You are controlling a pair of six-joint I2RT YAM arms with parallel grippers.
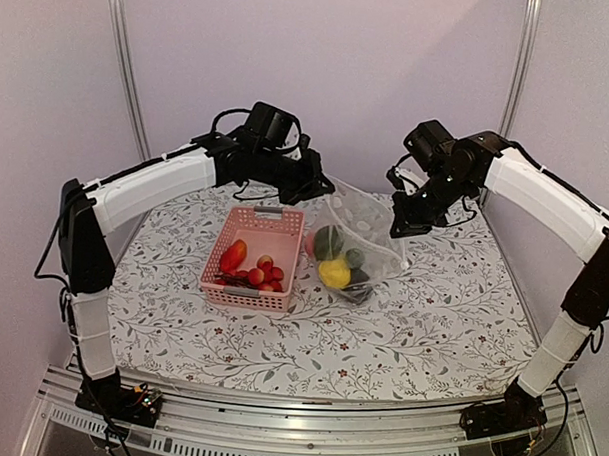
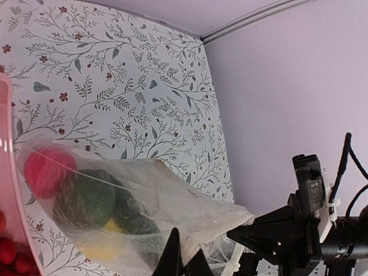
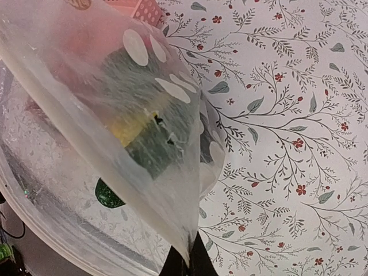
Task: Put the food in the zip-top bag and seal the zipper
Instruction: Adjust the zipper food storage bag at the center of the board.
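on the flowered table (image 1: 431, 322), the zip-top bag (image 1: 369, 230) sits right of the pink basket (image 1: 248, 298), its far mouth edge pinched by the closed left gripper (image 1: 319, 191) and right gripper (image 1: 398, 229). green and yellow food (image 1: 334, 273) lies inside it, red pieces (image 1: 265, 275) in the basket.

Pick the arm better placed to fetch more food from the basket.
Left, probably: its tool pinches the bag right beside the basket; the right tool holds the bag's far edge.
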